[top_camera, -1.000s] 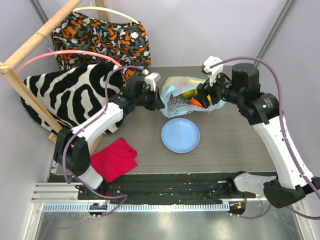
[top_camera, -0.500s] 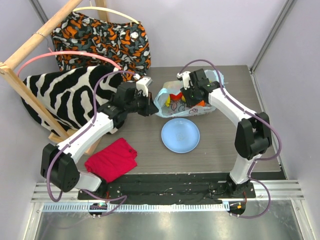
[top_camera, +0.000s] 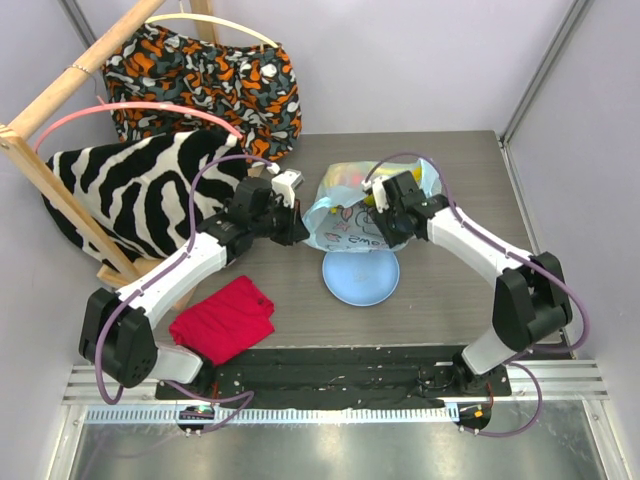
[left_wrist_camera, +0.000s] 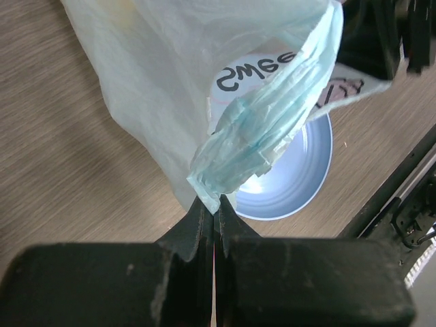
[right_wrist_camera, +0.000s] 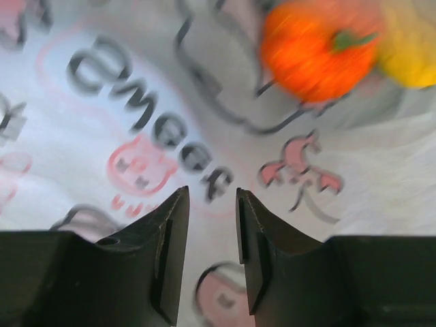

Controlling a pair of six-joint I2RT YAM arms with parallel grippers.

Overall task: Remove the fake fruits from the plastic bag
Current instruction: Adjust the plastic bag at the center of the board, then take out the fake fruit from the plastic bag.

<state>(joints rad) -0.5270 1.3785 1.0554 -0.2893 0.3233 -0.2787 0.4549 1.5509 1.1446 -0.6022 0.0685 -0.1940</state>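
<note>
The plastic bag point(top_camera: 345, 222) lies mid-table, light blue with cartoon prints, its near side draped over the far rim of the plate. My left gripper point(top_camera: 296, 226) is shut on the bag's bunched left edge point(left_wrist_camera: 225, 180). My right gripper point(top_camera: 388, 220) hovers over the bag's right part. In the right wrist view its jaws point(right_wrist_camera: 211, 194) stand apart with nothing between them, close above the printed film point(right_wrist_camera: 136, 136). Two of the fake fruits show there through the film: a ribbed orange one point(right_wrist_camera: 317, 48) and a yellow one point(right_wrist_camera: 412, 48). Other fruits show through the bag in the top view.
A round light-blue plate point(top_camera: 362, 285) sits just in front of the bag, also seen as the plate point(left_wrist_camera: 306, 170) in the left wrist view. A red cloth point(top_camera: 225, 318) lies front left. A zebra-print cushion point(top_camera: 130, 190), a patterned fabric bag point(top_camera: 205, 80) and a wooden frame point(top_camera: 40, 165) fill the left.
My right arm came down over the bag, its jaws narrowing. The bag shifted toward the plate and now overlaps its rim. My left gripper kept its hold.
</note>
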